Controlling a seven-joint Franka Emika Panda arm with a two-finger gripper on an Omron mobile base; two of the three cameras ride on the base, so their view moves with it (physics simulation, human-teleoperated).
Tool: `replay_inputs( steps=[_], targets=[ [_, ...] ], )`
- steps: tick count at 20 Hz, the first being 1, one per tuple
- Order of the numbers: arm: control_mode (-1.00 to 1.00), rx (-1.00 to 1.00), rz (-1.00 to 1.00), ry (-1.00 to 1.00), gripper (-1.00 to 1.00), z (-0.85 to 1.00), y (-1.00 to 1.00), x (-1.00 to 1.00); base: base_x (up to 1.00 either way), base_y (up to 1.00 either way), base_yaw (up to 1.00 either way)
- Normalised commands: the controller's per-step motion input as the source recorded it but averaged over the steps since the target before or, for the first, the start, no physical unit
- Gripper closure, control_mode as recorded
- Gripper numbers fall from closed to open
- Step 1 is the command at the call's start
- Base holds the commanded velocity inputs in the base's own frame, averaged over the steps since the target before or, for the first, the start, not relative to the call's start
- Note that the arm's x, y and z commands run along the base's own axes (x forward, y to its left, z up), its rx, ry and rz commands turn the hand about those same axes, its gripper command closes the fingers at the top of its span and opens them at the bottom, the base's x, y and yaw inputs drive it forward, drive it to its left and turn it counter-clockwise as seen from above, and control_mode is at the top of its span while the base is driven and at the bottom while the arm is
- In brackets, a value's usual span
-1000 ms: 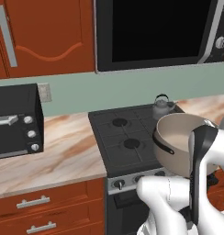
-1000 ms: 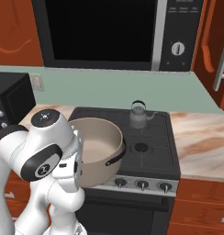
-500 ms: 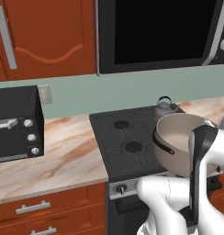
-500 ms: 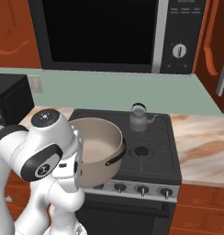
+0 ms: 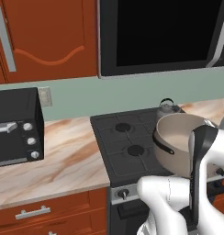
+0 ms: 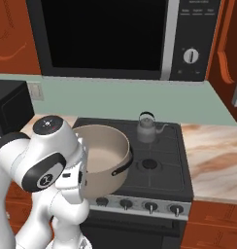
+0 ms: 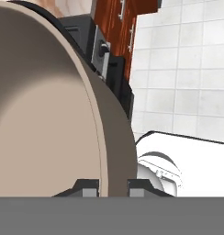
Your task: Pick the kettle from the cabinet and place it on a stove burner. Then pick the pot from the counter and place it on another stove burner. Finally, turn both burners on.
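One thin rim is all that carries the pot (image 6: 102,158): in the hand view the gripper (image 7: 113,187) stands with a narrow gap, one finger inside the wall and one outside, pinched on the pot's edge. The pot hangs about level above the front of the cooktop (image 5: 114,151), its pale inside partly visible to the base cameras, with a dark side handle (image 6: 123,164) showing on its right flank in the right base view. The kettle (image 6: 146,127) already sits on the rear burner, just behind the pot, its black arched handle upright and its spout pointing toward the counter (image 6: 215,156).

Risks, as I judge them from here:
- A wide, heavy pot held at one point of its rim may pivot or slip between the fingers, more so if the arm swings quickly.
- The pot is near the kettle; lowering it too far back may knock the kettle off its burner.
- If set down tilted, the pot may land on the grate edge and rock, or settle between burners instead of centred over the free front burner (image 6: 149,164).
- The knobs (image 6: 150,207) along the silver front sit just below the pot; a low pass may bump one.
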Motion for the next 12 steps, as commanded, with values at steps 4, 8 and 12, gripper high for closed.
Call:
replay_inputs(
  steps=[4,8,12],
  targets=[
    [1.0,0.0,0.0,0.0,1.0,0.0,0.0,0.0,0.24,-0.03,0.0],
    [1.0,0.0,0.0,0.0,1.0,0.0,0.0,0.0,0.18,-0.11,0.0],
    [1.0,0.0,0.0,0.0,1.0,0.0,0.0,0.0,0.14,-0.02,0.0]
  ],
)
